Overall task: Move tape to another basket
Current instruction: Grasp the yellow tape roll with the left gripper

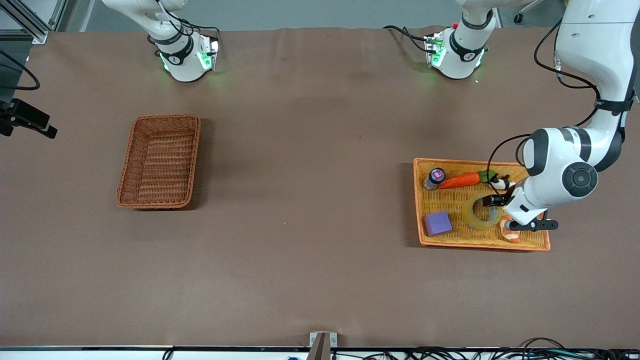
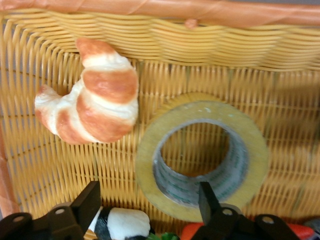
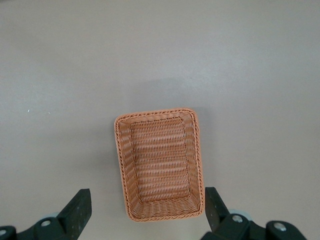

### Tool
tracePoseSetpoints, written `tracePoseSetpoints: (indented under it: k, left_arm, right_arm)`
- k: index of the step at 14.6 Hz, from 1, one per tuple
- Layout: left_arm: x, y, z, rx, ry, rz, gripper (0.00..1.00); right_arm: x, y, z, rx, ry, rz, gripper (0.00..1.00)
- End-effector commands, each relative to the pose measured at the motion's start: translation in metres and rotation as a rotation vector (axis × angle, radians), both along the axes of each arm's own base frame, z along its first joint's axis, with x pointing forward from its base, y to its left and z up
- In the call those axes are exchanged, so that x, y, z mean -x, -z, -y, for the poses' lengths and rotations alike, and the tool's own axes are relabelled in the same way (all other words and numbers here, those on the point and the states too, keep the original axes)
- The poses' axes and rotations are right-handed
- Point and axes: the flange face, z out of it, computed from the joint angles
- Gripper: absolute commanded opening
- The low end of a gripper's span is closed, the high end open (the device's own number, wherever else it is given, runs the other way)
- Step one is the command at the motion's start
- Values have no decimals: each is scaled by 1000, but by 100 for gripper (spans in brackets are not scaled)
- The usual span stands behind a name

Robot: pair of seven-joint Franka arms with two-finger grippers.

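The yellowish tape (image 1: 479, 214) lies flat in the yellow-orange woven tray (image 1: 450, 200) at the left arm's end of the table. My left gripper (image 1: 493, 200) is low over it and open. In the left wrist view (image 2: 150, 202) one finger (image 2: 208, 199) is over the tape's (image 2: 255, 142) grey inner core and the other (image 2: 90, 202) is outside the ring, so the two straddle its wall. The reddish-brown basket (image 1: 165, 118) stands empty at the right arm's end. My right gripper (image 3: 147, 207) waits open and empty high over the basket (image 3: 155, 114).
The tray also holds a croissant (image 1: 511, 233) beside the tape (image 2: 95, 100), a carrot (image 1: 460, 180), a small bottle with a purple cap (image 1: 435, 177), a purple block (image 1: 438, 223) and a black-and-white toy (image 2: 125, 222). Brown table between the two containers.
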Motion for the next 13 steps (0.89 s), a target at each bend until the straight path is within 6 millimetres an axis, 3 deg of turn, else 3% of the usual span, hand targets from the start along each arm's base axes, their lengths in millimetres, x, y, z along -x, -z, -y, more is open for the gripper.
tracePoseSetpoints:
  k: [1,3,10,13]
  left_arm:
    - [-9,4,-2,-11,10,12,73]
    - [-11,9,1,-5,-8,8,57]
    - [-11,22,-2,-2,-11,-9,49]
    - [-16,19,-4,-1,-16,2,34]
  right_arm:
    - [4,-3,1,1,-5,1,100]
    - [4,-4,1,1,-5,3,100]
    - [4,-4,1,1,-5,3,100]
    - [4,-4,1,1,-5,3,100]
